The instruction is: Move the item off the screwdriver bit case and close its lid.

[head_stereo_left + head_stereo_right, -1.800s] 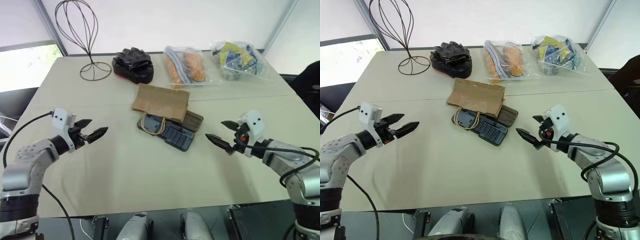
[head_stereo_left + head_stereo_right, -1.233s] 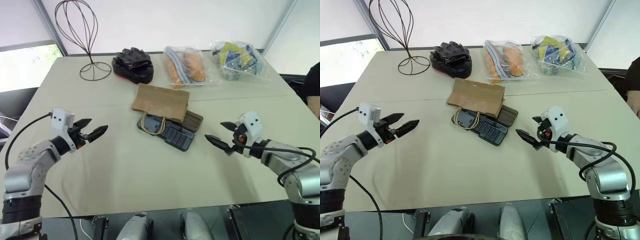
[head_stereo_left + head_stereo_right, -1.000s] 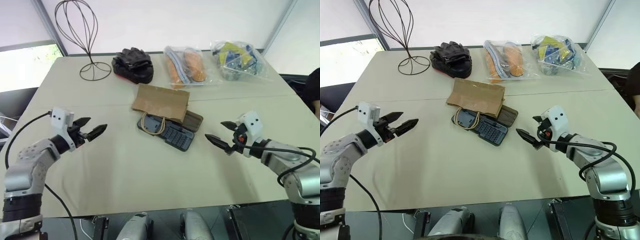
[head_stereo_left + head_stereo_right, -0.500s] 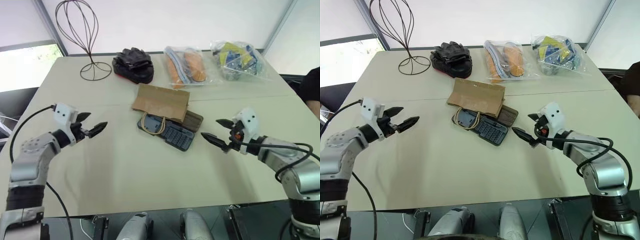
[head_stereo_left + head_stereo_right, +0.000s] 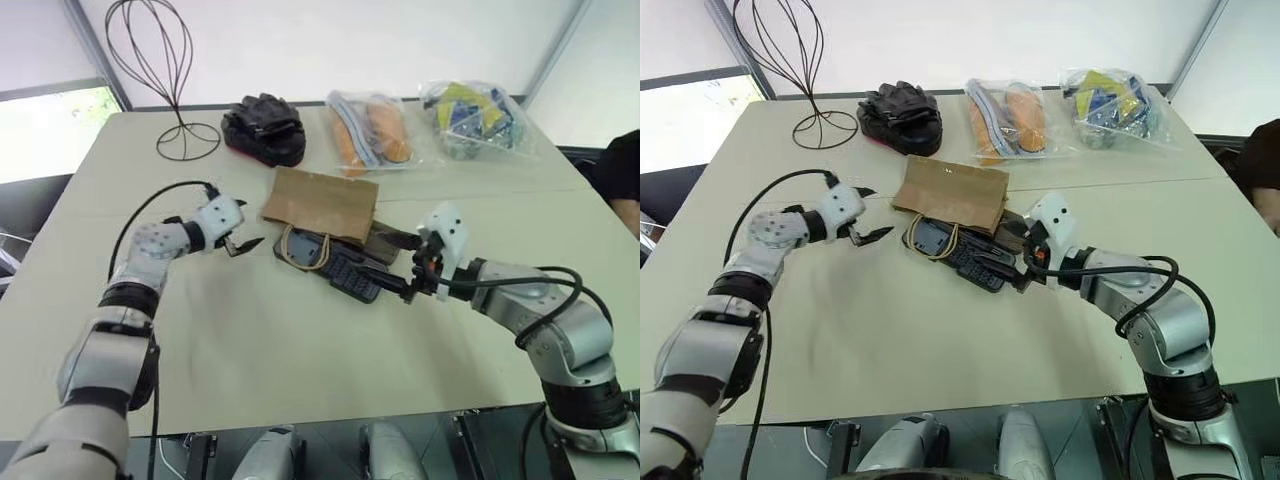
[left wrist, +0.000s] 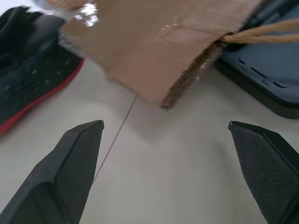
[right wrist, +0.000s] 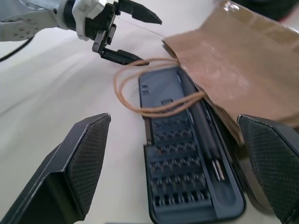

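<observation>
The item, a flat brown paper bag (image 5: pixel 322 203), lies over the far half of the open screwdriver bit case (image 5: pixel 343 265), and its twine handles (image 7: pixel 140 93) loop over the blue-grey tray. The dark lid (image 5: pixel 1010 230) lies flat to the right of the bag, partly behind my right fingers. My left gripper (image 5: pixel 250 223) is open just left of the bag's near left corner, close to the handles. My right gripper (image 5: pixel 374 258) is open at the case's right end, one finger over the lid and one beside the tray. Neither holds anything.
Along the table's far side stand a wire head-shaped stand (image 5: pixel 165 70), a black glove bundle (image 5: pixel 265 128) and two clear snack bags (image 5: pixel 370 130) (image 5: pixel 475 118). A person's dark sleeve (image 5: pixel 622 165) shows at the right edge. A seam runs across the table under the bag.
My left gripper swung in from the table's left side to the bag's corner and rolled. My right gripper moved left up to the case. Both stayed open.
</observation>
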Controlling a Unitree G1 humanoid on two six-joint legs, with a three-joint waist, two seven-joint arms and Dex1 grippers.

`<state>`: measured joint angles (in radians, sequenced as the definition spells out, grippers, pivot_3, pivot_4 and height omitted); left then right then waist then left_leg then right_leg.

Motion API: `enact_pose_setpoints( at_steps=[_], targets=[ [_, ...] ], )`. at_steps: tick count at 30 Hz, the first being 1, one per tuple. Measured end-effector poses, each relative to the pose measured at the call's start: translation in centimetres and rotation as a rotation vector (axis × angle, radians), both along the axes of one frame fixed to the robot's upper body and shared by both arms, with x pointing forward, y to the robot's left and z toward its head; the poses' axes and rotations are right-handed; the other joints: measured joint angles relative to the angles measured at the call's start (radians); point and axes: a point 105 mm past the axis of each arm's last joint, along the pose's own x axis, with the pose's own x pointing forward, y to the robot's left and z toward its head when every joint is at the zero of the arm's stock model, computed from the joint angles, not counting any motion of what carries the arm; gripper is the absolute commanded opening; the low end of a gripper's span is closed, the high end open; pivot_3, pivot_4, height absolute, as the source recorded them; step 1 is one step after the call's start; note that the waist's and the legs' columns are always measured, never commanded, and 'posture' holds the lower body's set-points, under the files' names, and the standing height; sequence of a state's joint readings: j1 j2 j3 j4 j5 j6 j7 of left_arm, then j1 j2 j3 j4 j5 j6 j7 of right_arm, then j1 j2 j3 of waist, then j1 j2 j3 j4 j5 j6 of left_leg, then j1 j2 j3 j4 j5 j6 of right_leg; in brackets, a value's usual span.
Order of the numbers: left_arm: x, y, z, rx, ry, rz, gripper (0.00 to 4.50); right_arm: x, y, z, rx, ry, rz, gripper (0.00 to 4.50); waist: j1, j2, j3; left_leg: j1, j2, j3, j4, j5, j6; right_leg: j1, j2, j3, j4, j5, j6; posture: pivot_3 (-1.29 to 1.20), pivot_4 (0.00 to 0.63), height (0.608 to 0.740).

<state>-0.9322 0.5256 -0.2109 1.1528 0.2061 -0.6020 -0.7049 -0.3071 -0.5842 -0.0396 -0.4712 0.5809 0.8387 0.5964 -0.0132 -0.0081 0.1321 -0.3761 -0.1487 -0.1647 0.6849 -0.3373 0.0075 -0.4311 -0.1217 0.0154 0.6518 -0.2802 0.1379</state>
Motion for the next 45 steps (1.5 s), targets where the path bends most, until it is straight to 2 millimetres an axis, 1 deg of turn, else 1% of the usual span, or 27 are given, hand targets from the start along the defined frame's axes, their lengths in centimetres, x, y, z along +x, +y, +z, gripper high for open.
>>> enact_pose_setpoints(
  at_steps=[4, 8, 9, 11, 14, 16, 17, 18, 22, 25, 27, 29, 30, 31, 32, 34, 35, 36, 38, 40, 42, 45],
  targets=[
    [0.9, -1.5, 0.3, 0.153, -0.140, -0.014, 4.47, -0.3, -0.3, 0.1, 0.005, -0.017, -0.041, 4.48, 0.001, -0.001, 0.000, 0.000, 0.000, 0.000, 0.001, 0.000, 0.000, 0.000, 0.000, 0.001, 0.002, 0.000, 0.000, 0.00, 0.150, 0.740],
    [1.6, -2.5, 0.2, 0.207, -0.197, 0.007, 4.47, -0.5, -0.1, 0.5, 0.011, -0.037, -0.059, 4.48, 0.004, -0.001, 0.000, 0.000, 0.000, 0.000, 0.002, 0.000, 0.000, 0.000, 0.000, 0.001, 0.002, 0.000, 0.000, 0.00, 0.150, 0.740],
    [1.7, -2.7, 0.2, 0.211, -0.204, 0.011, 4.23, -0.6, -0.2, 0.5, 0.012, -0.038, -0.064, 4.50, 0.006, -0.001, 0.000, 0.000, -0.001, 0.000, 0.002, 0.000, 0.000, 0.000, 0.000, 0.000, 0.002, 0.000, 0.000, 0.00, 0.150, 0.740],
    [1.9, -3.1, 0.0, 0.222, -0.203, 0.018, 3.57, -0.6, -0.3, 0.4, 0.010, -0.039, -0.075, 4.50, 0.007, -0.001, -0.001, 0.000, -0.001, 0.000, 0.003, 0.000, 0.000, 0.001, 0.001, 0.000, 0.002, 0.000, 0.000, 0.00, 0.150, 0.740],
    [1.8, -3.6, -0.8, 0.233, -0.181, 0.017, 2.04, -0.5, -0.4, 0.4, 0.009, -0.039, -0.088, 4.50, 0.007, -0.001, -0.001, 0.000, -0.001, 0.000, 0.004, 0.000, 0.000, 0.001, 0.001, 0.000, 0.002, 0.000, 0.000, 0.00, 0.150, 0.740],
    [1.8, -3.8, -1.2, 0.250, -0.171, 0.013, 0.92, -0.5, -0.4, 0.4, 0.009, -0.040, -0.094, 4.50, 0.005, -0.001, -0.001, 0.000, -0.001, 0.000, 0.004, 0.000, 0.000, 0.000, 0.001, 0.001, 0.002, 0.000, 0.000, 0.00, 0.150, 0.740],
    [1.9, -3.8, -1.1, 0.251, -0.174, 0.020, 0.43, -0.5, -0.4, 0.4, 0.008, -0.041, -0.097, 4.50, 0.004, -0.001, -0.001, 0.000, -0.001, 0.000, 0.004, 0.000, 0.000, 0.000, 0.001, 0.001, 0.002, 0.000, 0.000, 0.00, 0.150, 0.740],
    [2.1, -3.7, -0.8, 0.251, -0.183, 0.028, 0.04, -0.5, -0.5, 0.4, 0.008, -0.041, -0.098, 4.50, 0.005, -0.001, -0.001, 0.000, -0.001, 0.000, 0.004, 0.000, 0.000, 0.001, 0.000, 0.001, 0.003, 0.000, 0.000, 0.00, 0.150, 0.740],
    [2.2, -3.5, -0.5, 0.237, -0.197, 0.048, 0.04, -0.5, -0.4, 0.4, 0.008, -0.043, -0.096, 4.50, 0.005, -0.001, -0.001, 0.001, -0.001, 0.000, 0.004, 0.000, 0.000, 0.001, 0.000, 0.001, 0.003, 0.000, 0.000, 0.00, 0.150, 0.740],
    [2.3, -2.5, -0.1, 0.162, -0.240, 0.119, 0.04, -0.4, -0.4, 0.4, 0.006, -0.045, -0.096, 4.50, 0.002, -0.001, -0.001, 0.000, -0.001, 0.000, 0.004, 0.000, 0.000, 0.000, 0.000, 0.001, 0.004, 0.000, 0.000, 0.00, 0.150, 0.740],
    [2.4, -0.4, 0.6, 0.122, -0.292, 0.203, 0.04, -0.4, -0.4, 0.3, 0.002, -0.047, -0.098, 4.50, -0.003, -0.002, 0.000, -0.001, 0.000, 0.000, 0.004, 0.000, 0.000, -0.002, 0.001, 0.001, 0.005, 0.000, 0.000, 0.00, 0.150, 0.740],
    [2.4, 1.6, 1.7, 0.092, -0.355, 0.272, 0.04, -0.4, -0.4, 0.3, 0.003, -0.049, -0.098, 4.50, -0.007, -0.002, 0.000, -0.002, 0.000, 0.001, 0.003, 0.000, 0.000, -0.006, 0.000, 0.002, 0.011, 0.000, 0.000, 0.00, 0.150, 0.740],
    [2.2, 3.0, 2.4, 0.082, -0.395, 0.313, 0.04, -0.4, -0.3, 0.3, 0.004, -0.049, -0.096, 4.50, -0.008, -0.002, 0.000, -0.002, 0.000, 0.001, 0.002, 0.000, 0.000, -0.007, 0.000, 0.002, 0.012, 0.000, 0.000, 0.00, 0.150, 0.740],
    [1.9, 4.9, 3.2, 0.074, -0.441, 0.368, 0.04, -0.3, -0.3, 0.2, 0.010, -0.047, -0.096, 4.50, -0.011, -0.002, 0.000, -0.002, 0.000, 0.003, 0.001, 0.000, 0.000, -0.009, 0.000, 0.003, 0.012, 0.000, 0.000, 0.00, 0.150, 0.740],
    [1.5, 6.7, 3.6, 0.080, -0.466, 0.415, 0.04, -0.2, -0.3, 0.1, 0.012, -0.044, -0.097, 4.50, -0.013, -0.002, 0.000, -0.002, 0.000, 0.004, 0.000, 0.000, 0.000, -0.010, 0.000, 0.004, 0.013, 0.000, 0.000, 0.00, 0.150, 0.740],
    [0.6, 9.9, 3.6, 0.112, -0.493, 0.514, 0.04, -0.1, -0.4, -0.1, 0.017, -0.036, -0.100, 4.50, -0.016, -0.002, 0.000, -0.002, 0.000, 0.004, 0.000, 0.000, 0.000, -0.010, 0.000, 0.004, 0.013, 0.000, 0.000, 0.00, 0.150, 0.740],
    [0.2, 11.4, 3.3, 0.125, -0.491, 0.564, 0.04, 0.0, -0.3, -0.2, 0.022, -0.031, -0.099, 4.50, -0.016, -0.002, 0.000, -0.002, 0.000, 0.003, 0.000, 0.000, 0.000, -0.010, 0.000, 0.004, 0.013, 0.000, 0.000, 0.00, 0.150, 0.740],
    [-0.3, 12.6, 2.9, 0.121, -0.488, 0.613, 0.04, 0.1, -0.3, -0.3, 0.032, -0.026, -0.095, 4.50, -0.016, -0.002, 0.000, -0.002, 0.000, 0.003, 0.000, 0.000, 0.000, -0.010, 0.001, 0.003, 0.013, 0.000, 0.000, 0.00, 0.150, 0.740],
    [-1.2, 14.1, 2.2, 0.070, -0.464, 0.680, 0.04, 0.4, -0.1, -0.3, 0.046, -0.022, -0.088, 4.50, -0.010, -0.002, 0.000, -0.002, 0.000, 0.003, 0.001, 0.000, 0.000, -0.009, 0.001, 0.003, 0.013, 0.000, 0.000, 0.00, 0.150, 0.740],
    [-1.6, 14.1, 1.6, 0.009, -0.434, 0.681, 0.04, 0.6, 0.1, -0.3, 0.049, -0.024, -0.076, 4.50, 0.001, -0.002, 0.000, -0.002, 0.000, 0.002, 0.002, 0.000, 0.000, -0.009, 0.001, 0.002, 0.013, 0.000, 0.000, 0.00, 0.150, 0.740],
    [-2.0, 13.3, 1.1, -0.031, -0.419, 0.647, 0.04, 0.8, 0.5, -0.2, 0.044, -0.026, -0.056, 4.50, 0.004, -0.002, 0.000, -0.003, -0.001, 0.002, 0.004, 0.000, 0.000, -0.008, 0.001, 0.002, 0.013, 0.000, 0.000, 0.00, 0.150, 0.740],
    [-2.2, 12.7, 1.5, -0.102, -0.430, 0.629, 0.04, 1.0, 0.6, -0.3, 0.048, -0.028, -0.047, 4.50, 0.002, -0.002, 0.000, -0.005, -0.001, 0.000, 0.006, 0.000, 0.000, -0.008, 0.000, 0.002, 0.013, 0.000, 0.000, 0.00, 0.150, 0.740]
  ],
)
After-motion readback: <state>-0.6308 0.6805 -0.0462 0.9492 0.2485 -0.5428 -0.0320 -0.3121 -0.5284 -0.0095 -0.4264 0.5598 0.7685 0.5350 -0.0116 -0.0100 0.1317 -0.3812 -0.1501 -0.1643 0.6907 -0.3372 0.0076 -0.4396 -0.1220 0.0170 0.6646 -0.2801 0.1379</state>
